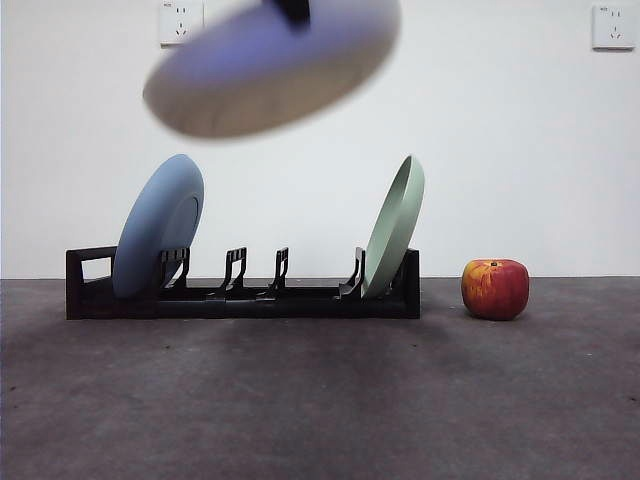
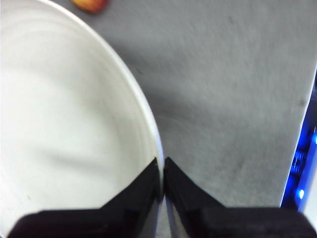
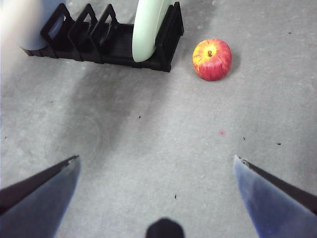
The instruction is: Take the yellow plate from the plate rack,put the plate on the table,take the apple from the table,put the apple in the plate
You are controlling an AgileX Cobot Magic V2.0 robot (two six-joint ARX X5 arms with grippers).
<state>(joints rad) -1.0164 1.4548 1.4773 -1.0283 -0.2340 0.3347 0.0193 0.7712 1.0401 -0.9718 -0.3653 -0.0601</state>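
Note:
My left gripper [image 2: 162, 171] is shut on the rim of the yellow plate [image 2: 64, 134]. In the front view the plate [image 1: 270, 65] hangs tilted and blurred high above the plate rack [image 1: 240, 290], with the gripper's black tip [image 1: 293, 10] at the top edge. The apple [image 1: 495, 289] stands on the table [image 1: 320, 400] just right of the rack; it also shows in the right wrist view [image 3: 212, 59] and in a corner of the left wrist view [image 2: 90, 4]. My right gripper [image 3: 156, 166] is open and empty above the table in front of the rack [image 3: 109, 37].
A blue plate [image 1: 158, 240] stands in the rack's left end and a pale green plate [image 1: 394, 226] leans in its right end; the middle slots hold nothing. A white wall with two sockets stands behind.

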